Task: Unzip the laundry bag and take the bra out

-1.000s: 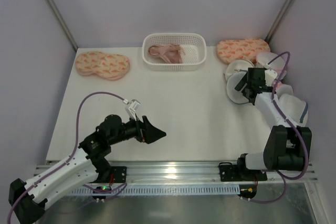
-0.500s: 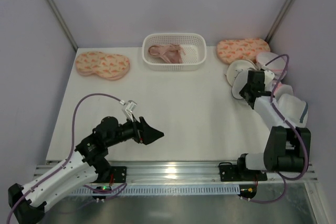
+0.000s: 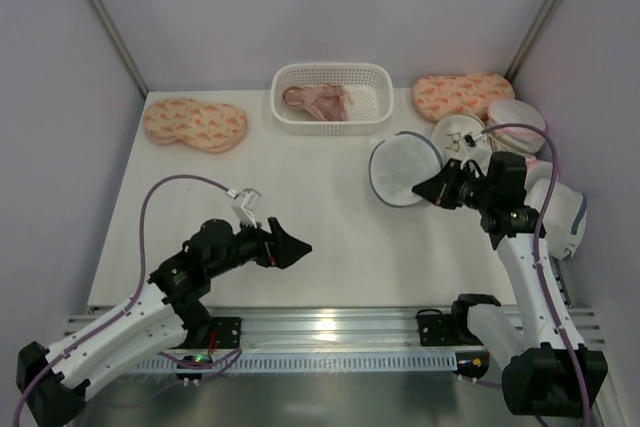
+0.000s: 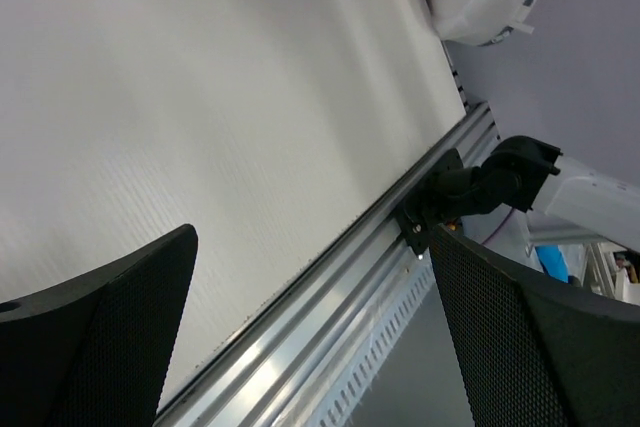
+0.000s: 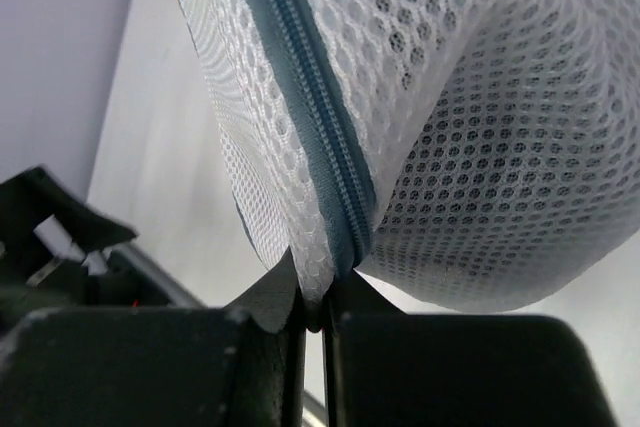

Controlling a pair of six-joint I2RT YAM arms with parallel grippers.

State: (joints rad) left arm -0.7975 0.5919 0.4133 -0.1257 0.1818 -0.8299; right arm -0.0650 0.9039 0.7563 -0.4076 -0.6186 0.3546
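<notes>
Laundry bag [image 3: 403,169] inside right pincer [image 3: 430,189]

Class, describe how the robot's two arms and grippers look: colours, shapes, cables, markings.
Both the left arm and right arm have white shells between black joints. A mauve cable loops along each. The left gripper and right gripper are black, with wedge-shaped fingers covered in a fine dotted texture. No lettering is readable.
</notes>
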